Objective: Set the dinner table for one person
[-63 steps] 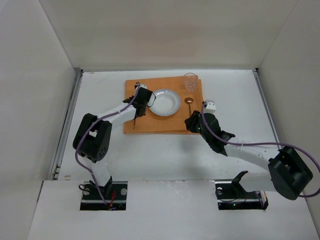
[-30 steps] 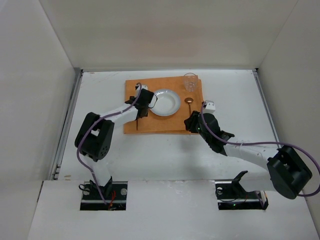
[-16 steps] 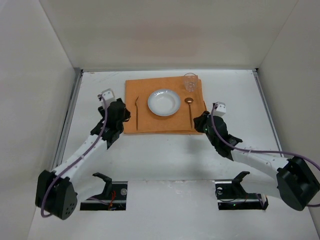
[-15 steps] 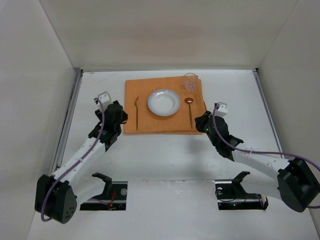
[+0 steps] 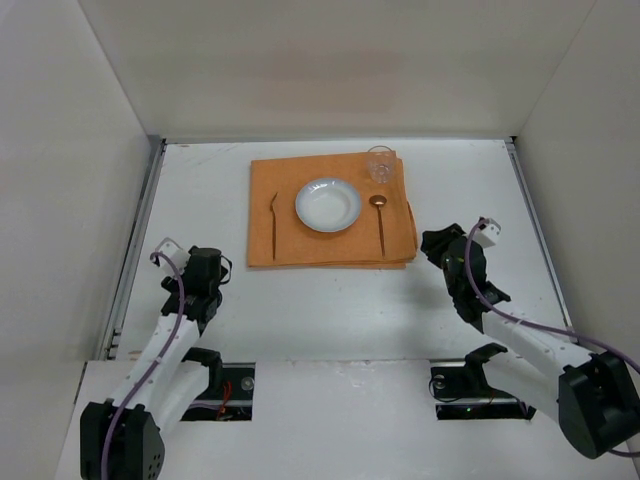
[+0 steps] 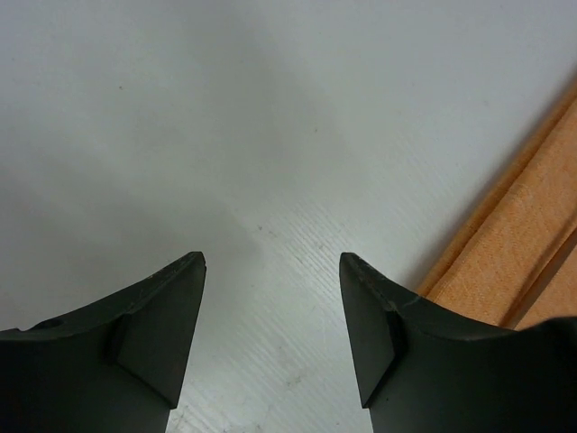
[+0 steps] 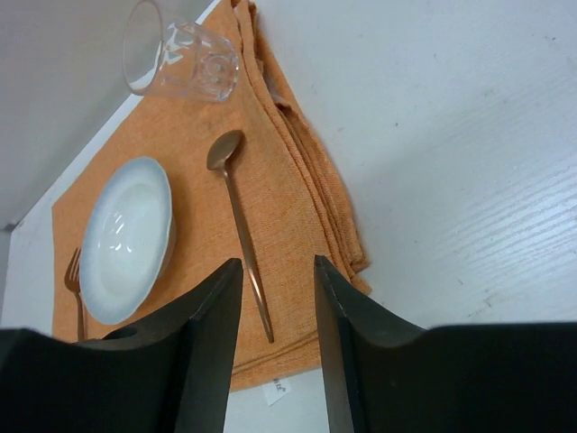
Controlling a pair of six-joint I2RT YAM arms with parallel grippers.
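On the white dinner table [image 5: 300,300] lies an orange mat [image 5: 330,245]. A white plate [image 5: 328,204] sits in its middle, a fork [image 5: 273,222] to its left, a spoon [image 5: 380,222] to its right and a clear glass [image 5: 380,163] at the far right corner. My left gripper [image 5: 210,262] hangs open over bare table left of the mat, nothing between its fingers [image 6: 153,316]. The right gripper [image 5: 437,244] stands open just off the mat's right edge, empty. In the right wrist view the spoon [image 7: 236,216], plate [image 7: 126,239] and glass [image 7: 180,61] lie beyond my open gripper [image 7: 277,261].
Metal rails run along the table's left [image 5: 135,245] and right [image 5: 530,215] edges, with white walls behind and to both sides. A small white label [image 7: 279,390] sticks out from the mat's near edge. The mat's edge [image 6: 532,244] shows right of my left gripper [image 6: 271,259].
Both arms have drawn back from the mat, the left one toward the near edge, the right one out to the right. The fork and spoon stay on the mat. My left gripper has opened wider.
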